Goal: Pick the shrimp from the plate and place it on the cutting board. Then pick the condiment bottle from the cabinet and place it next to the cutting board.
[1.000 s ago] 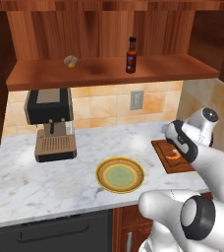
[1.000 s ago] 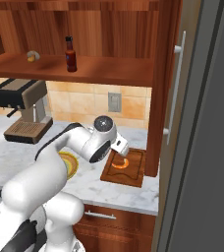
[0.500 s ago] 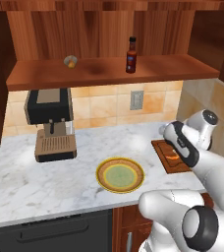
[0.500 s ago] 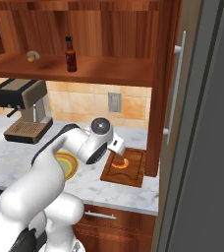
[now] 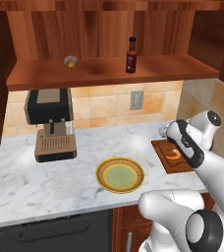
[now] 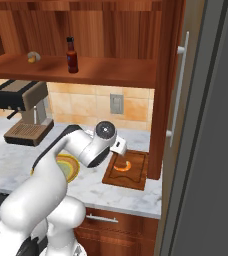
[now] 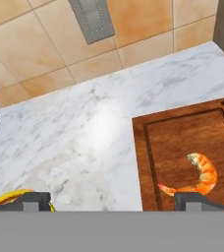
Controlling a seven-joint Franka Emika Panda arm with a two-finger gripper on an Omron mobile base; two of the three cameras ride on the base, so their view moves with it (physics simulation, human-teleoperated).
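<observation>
Orange shrimp (image 7: pixel 200 176), dark-brown cutting board (image 7: pixel 182 138)

- One shrimp (image 7: pixel 198 176)
- One cutting board (image 7: pixel 192 142)
- One plate (image 5: pixel 120 175)
- One condiment bottle (image 5: pixel 131 55)
- One coffee machine (image 5: pixel 50 123)
- One small round yellowish object (image 5: pixel 70 61) (on the shelf)
- One wall outlet (image 5: pixel 137 100)
- One cabinet (image 5: pixel 109 71)
</observation>
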